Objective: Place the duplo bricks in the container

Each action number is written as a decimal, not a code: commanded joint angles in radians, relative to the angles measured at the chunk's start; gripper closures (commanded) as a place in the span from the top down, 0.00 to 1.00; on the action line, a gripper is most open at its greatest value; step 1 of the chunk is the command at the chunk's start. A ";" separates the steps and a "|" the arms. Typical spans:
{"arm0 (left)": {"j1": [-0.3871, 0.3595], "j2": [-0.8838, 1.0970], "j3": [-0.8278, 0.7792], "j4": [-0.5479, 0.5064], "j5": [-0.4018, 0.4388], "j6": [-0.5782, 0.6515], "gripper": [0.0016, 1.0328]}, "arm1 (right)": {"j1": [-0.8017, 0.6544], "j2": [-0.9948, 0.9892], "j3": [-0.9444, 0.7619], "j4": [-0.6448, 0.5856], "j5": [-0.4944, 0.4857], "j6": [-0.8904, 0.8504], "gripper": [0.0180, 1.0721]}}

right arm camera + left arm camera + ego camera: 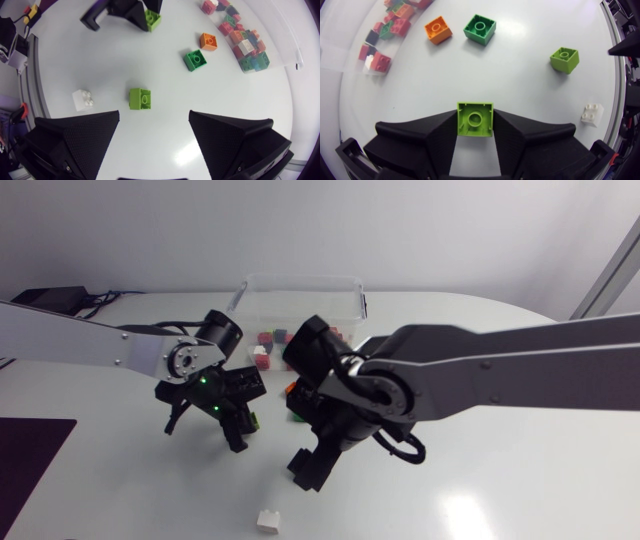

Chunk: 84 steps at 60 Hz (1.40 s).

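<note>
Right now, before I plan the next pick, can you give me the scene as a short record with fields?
left gripper: shut on held lime brick
right gripper: open, empty
loose on table: orange brick, dark green brick, loose lime brick, white brick
container: clear, with stored bricks inside

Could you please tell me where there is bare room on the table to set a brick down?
Bare: the table between the right tool, the loose lime brick and the green brick. Crowded: by the container, with the orange brick close by.
</note>
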 commanded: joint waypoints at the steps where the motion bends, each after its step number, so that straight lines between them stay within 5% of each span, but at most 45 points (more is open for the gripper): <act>1: 0.017 -0.082 -0.023 -0.016 0.017 0.008 0.37 | 0.033 0.053 -0.002 -0.018 0.053 0.003 0.95; 29: 0.165 -0.405 0.051 -0.076 0.221 -0.157 0.37 | 0.163 0.204 0.052 -0.013 0.237 0.055 0.95; 43: 0.315 -0.431 0.112 -0.047 0.379 -0.239 0.37 | 0.197 0.270 0.070 0.013 0.330 0.069 0.95; 56: 0.352 -0.436 0.134 -0.019 0.428 -0.272 0.37 | 0.217 0.303 0.089 0.037 0.392 0.069 0.89; 66: 0.358 -0.399 0.158 0.047 0.439 -0.326 0.37 | 0.219 0.319 0.086 0.042 0.415 0.069 0.71; 71: 0.356 -0.382 0.166 0.078 0.439 -0.352 0.37 | 0.217 0.313 0.063 0.080 0.419 0.064 0.50; 79: 0.339 -0.355 0.172 0.151 0.439 -0.407 0.37 | 0.212 0.297 0.035 0.113 0.433 0.053 0.37; 81: 0.333 -0.347 0.172 0.173 0.439 -0.421 0.37 | 0.211 0.279 0.021 0.143 0.428 0.036 0.24; 84: 0.327 -0.332 0.178 0.190 0.437 -0.433 0.37 | 0.208 0.261 0.003 0.172 0.422 0.018 0.23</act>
